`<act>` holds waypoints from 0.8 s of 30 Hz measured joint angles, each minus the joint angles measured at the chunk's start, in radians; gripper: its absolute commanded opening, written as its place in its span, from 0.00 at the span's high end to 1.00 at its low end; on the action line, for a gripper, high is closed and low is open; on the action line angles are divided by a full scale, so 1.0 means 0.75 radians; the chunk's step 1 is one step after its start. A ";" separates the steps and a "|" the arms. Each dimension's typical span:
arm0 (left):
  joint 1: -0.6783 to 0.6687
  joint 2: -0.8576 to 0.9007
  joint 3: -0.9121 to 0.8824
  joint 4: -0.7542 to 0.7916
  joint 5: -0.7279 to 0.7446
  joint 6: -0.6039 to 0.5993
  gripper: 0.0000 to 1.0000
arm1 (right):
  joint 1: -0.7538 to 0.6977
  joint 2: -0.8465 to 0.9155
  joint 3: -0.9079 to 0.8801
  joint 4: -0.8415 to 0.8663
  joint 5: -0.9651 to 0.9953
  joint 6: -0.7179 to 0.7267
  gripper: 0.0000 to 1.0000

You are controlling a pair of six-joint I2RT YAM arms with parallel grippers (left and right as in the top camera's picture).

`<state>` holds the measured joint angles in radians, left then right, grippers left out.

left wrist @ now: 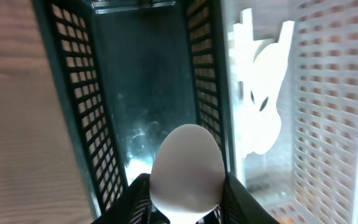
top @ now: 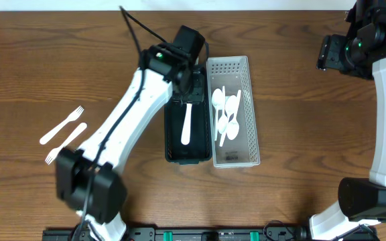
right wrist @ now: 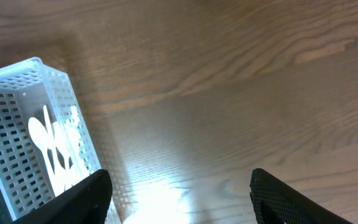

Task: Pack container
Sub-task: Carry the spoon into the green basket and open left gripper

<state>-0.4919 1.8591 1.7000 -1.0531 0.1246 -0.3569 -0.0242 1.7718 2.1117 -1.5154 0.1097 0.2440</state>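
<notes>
My left gripper (top: 190,82) (left wrist: 187,190) hangs over the far end of the black mesh basket (top: 169,137) (left wrist: 73,81). It is shut on a white plastic spoon (top: 185,124) (left wrist: 187,165), whose bowl shows between the fingers and whose handle points down into the basket. Right beside the black basket stands a white mesh basket (top: 250,110) (left wrist: 331,93) (right wrist: 8,118) holding several white spoons (top: 225,114) (left wrist: 263,99) (right wrist: 45,146). My right gripper (top: 330,53) (right wrist: 179,193) is open over bare wood at the far right, with nothing between its fingers.
Two white plastic forks (top: 62,125) (top: 66,142) lie side by side on the wooden table (top: 300,134) to the left of my left arm. The right arm's base stands at the front right corner.
</notes>
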 measured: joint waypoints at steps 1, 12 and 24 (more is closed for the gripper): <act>0.000 0.036 0.000 0.006 0.000 -0.010 0.94 | 0.000 0.000 0.000 -0.001 0.000 0.000 0.26; 0.003 0.316 -0.013 0.015 0.000 -0.031 0.50 | 0.000 0.000 0.000 -0.004 0.000 0.000 0.26; 0.010 0.271 -0.013 0.023 -0.139 0.205 0.49 | 0.000 0.000 0.000 -0.004 -0.001 -0.001 0.26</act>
<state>-0.4843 2.0621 1.6901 -1.0359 0.0200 -0.2028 -0.0242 1.7718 2.1117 -1.5181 0.1093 0.2436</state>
